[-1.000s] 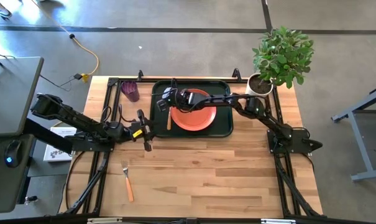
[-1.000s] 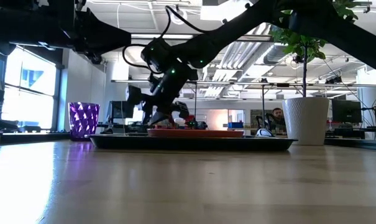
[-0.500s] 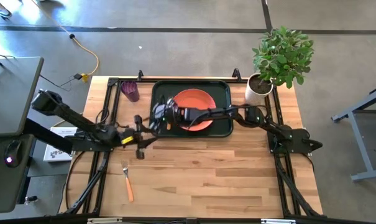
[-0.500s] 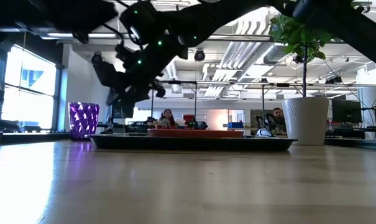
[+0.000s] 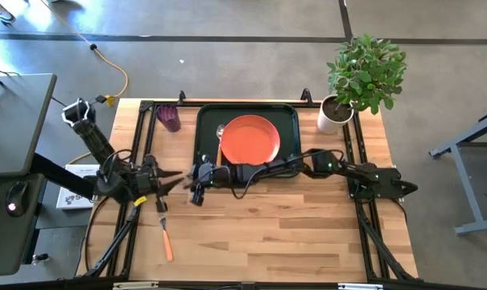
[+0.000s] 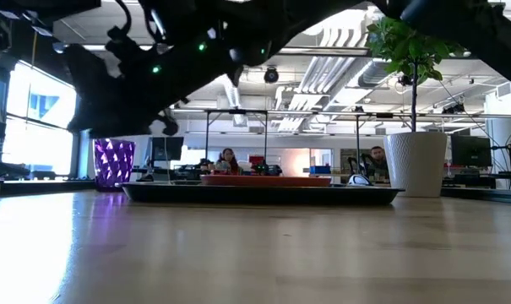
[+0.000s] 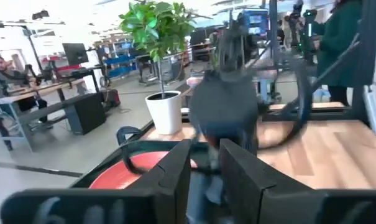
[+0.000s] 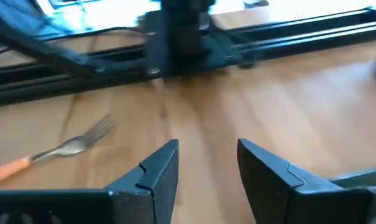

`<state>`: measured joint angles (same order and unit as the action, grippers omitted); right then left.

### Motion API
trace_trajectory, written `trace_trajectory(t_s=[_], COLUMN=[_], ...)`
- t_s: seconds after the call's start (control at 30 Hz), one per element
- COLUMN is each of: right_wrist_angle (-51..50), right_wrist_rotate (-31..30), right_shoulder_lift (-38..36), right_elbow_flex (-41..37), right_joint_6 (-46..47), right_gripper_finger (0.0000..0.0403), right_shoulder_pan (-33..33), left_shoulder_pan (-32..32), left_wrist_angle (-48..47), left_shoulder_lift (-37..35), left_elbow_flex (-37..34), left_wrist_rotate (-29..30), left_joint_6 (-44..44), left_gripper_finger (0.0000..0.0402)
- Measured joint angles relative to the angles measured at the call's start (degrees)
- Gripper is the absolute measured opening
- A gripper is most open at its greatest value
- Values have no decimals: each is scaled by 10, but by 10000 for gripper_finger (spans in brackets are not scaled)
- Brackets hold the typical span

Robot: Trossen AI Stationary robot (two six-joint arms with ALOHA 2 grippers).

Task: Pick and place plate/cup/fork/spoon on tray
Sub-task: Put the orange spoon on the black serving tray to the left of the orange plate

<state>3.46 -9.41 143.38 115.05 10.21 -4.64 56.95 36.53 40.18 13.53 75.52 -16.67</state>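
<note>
No readable text, labels, brand names, numbers or signs appear in any view; nothing on the table, the arms or in the room behind can be made out as writing.

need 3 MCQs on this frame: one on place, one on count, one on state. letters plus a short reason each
1. Where does the fork lie?
A. on the tray
B. on the bare table, near the front edge
C. inside the cup

2. How many task items are on the tray?
A. none
B. two
C. four

3. What state is the right end effector in?
A. open and empty
B. shut on the fork
C. shut on the plate

Answers:
1 B: the high view shows it on the wood, well clear of the tray.
2 B: only the plate and the spoon are inside the rim; the cup stands on the table beside the tray.
3 A: the right wrist view shows its fingers apart with only table between them.
</note>
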Motion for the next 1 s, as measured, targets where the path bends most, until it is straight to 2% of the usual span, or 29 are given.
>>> trace_trajectory(t_s=[0.17,0.27,0.47,0.6,0.7,0.83,1.0], right_wrist_angle=[81,110,130,132,136,197,153], right_wrist_rotate=[58,87,101,92,92,75,80], right_shoulder_lift=[27,32,32,32,32,55,87], right_elbow_flex=[0,0,0,0,0,1,55], right_joint_6=[11,6,-41,-42,-49,-67,-71], right_gripper_finger=[156,161,203,239,253,256,257], right_shoulder_pan=[-3,-1,-4,-11,-19,-27,-25], left_shoulder_pan=[84,131,163,171,181,168,103], left_wrist_angle=[-31,-34,-27,-28,-29,-28,-19], left_shoulder_lift=[7,24,41,52,62,76,101], left_elbow_flex=[38,56,82,81,81,81,82], left_wrist_rotate=[74,143,146,145,129,87,-18], left_joint_6=[15,18,21,57,105,147,185], left_gripper_finger=[63,63,64,64,64,64,64])
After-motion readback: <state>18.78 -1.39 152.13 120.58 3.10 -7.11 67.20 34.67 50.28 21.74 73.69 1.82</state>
